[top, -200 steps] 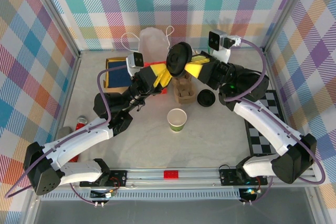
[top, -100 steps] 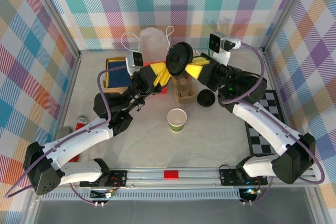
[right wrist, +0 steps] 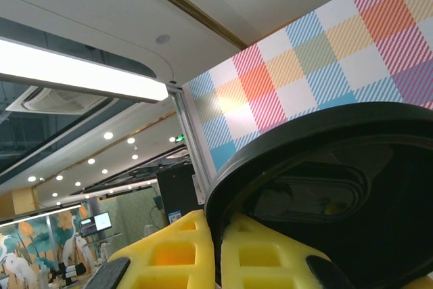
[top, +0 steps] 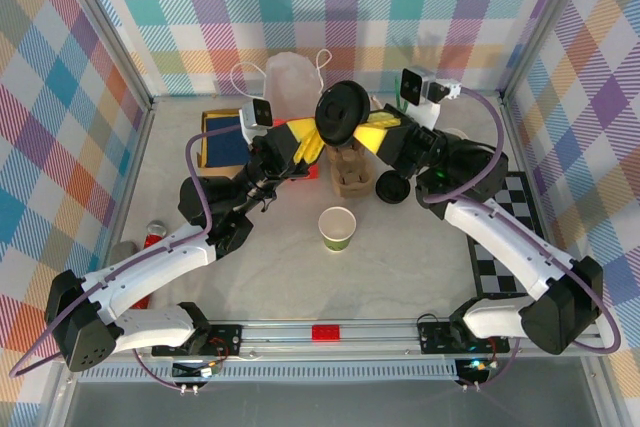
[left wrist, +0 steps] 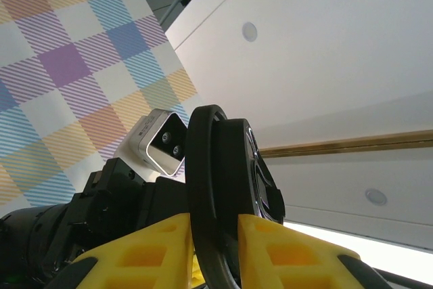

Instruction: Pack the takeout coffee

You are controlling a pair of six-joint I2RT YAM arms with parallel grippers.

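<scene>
A round black plastic lid [top: 340,114] was held aloft, the left hand [top: 315,139] and right hand [top: 368,133] both clamped on its rim, apparently mid-handover. Next, one hand needed to let go.

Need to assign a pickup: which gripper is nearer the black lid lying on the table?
Right. The right gripper hangs just behind the table lid; the left gripper is farther left, beyond the cardboard carrier.

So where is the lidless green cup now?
Top view: the green cup stands upright mid-table, just nearside of the cardboard carrier and loose black lid.
</scene>
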